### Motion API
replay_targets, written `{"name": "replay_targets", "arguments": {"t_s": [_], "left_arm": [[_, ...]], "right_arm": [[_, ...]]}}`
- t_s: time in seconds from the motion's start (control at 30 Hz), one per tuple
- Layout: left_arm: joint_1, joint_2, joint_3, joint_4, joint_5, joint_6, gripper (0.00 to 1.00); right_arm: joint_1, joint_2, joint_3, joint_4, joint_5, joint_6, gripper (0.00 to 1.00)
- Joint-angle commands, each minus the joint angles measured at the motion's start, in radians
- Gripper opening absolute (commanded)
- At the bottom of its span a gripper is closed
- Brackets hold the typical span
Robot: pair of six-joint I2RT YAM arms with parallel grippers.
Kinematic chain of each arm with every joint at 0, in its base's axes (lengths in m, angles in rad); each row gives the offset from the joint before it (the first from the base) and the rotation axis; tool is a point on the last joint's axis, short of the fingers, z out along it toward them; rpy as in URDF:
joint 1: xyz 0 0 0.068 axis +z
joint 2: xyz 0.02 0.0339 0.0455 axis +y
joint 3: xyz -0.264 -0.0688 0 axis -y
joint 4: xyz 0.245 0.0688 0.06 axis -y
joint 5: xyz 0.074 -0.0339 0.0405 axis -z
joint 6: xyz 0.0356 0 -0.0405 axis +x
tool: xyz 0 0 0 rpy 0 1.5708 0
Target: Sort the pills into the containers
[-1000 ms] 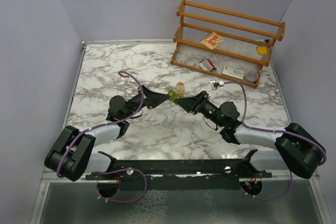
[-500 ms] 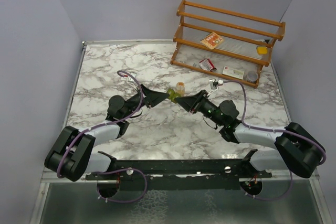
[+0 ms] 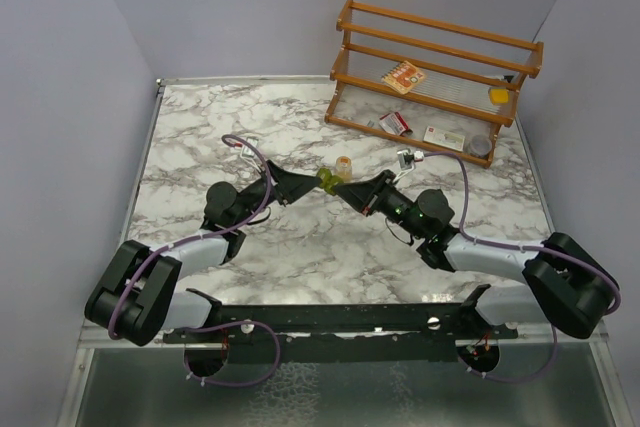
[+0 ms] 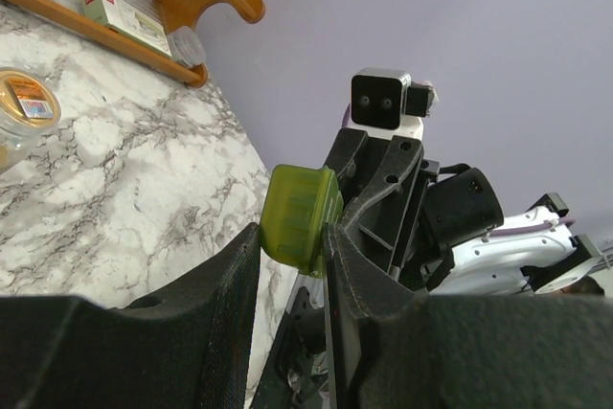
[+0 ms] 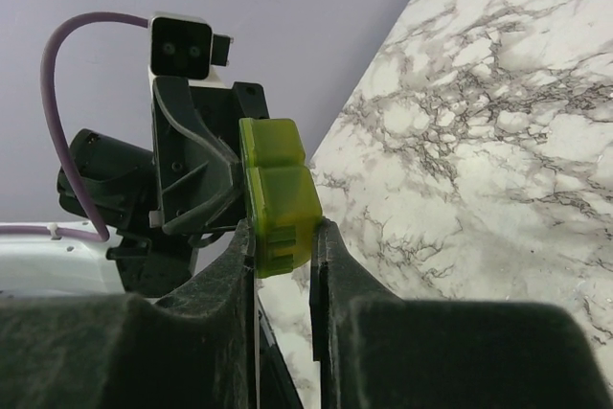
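The olive-green pill box [image 3: 327, 182] is held in the air between both grippers, above the middle of the marble table. My left gripper [image 3: 318, 185] is shut on one end of it, and my right gripper [image 3: 340, 190] is shut on the other end. In the left wrist view the box [image 4: 299, 215] sits between the left gripper's [image 4: 292, 241] fingertips, with the right arm behind it. In the right wrist view the box [image 5: 278, 189] sits between the right gripper's [image 5: 284, 237] fingertips. A small clear bottle [image 3: 344, 165] with yellow-orange contents stands just behind them and also shows in the left wrist view [image 4: 24, 107]. No single pill can be made out.
A wooden rack [image 3: 430, 77] stands at the back right. It holds red-and-white cartons [image 3: 403, 78], a yellow block [image 3: 497, 95] and a small clear jar [image 3: 480, 146]. The marble table [image 3: 200, 137] ends at grey walls on the left and right.
The right arm has barely moved. The pill box, held by both grippers, has shifted a little to the left. The left arm has barely moved.
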Motion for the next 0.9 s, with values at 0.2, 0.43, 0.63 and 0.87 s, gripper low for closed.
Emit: {"name": "replay_targets", "arguments": {"t_s": [0.2, 0.43, 0.63, 0.87], "left_arm": [[-0.006, -0.041, -0.047, -0.029, 0.006, 0.049, 0.97], [-0.005, -0.142, -0.118, -0.119, -0.1, 0.12, 0.99], [-0.004, -0.351, -0.19, -0.281, -0.248, 0.254, 0.99], [-0.003, -0.573, -0.131, -0.6, -0.355, 0.448, 0.99]], "right_arm": [[0.012, -0.035, 0.024, -0.023, -0.034, -0.029, 0.01], [0.012, -0.065, 0.03, -0.098, -0.024, -0.036, 0.01], [0.011, -0.087, 0.071, -0.318, 0.006, -0.076, 0.01], [0.012, 0.022, 0.16, -0.544, -0.036, -0.113, 0.01]]}}
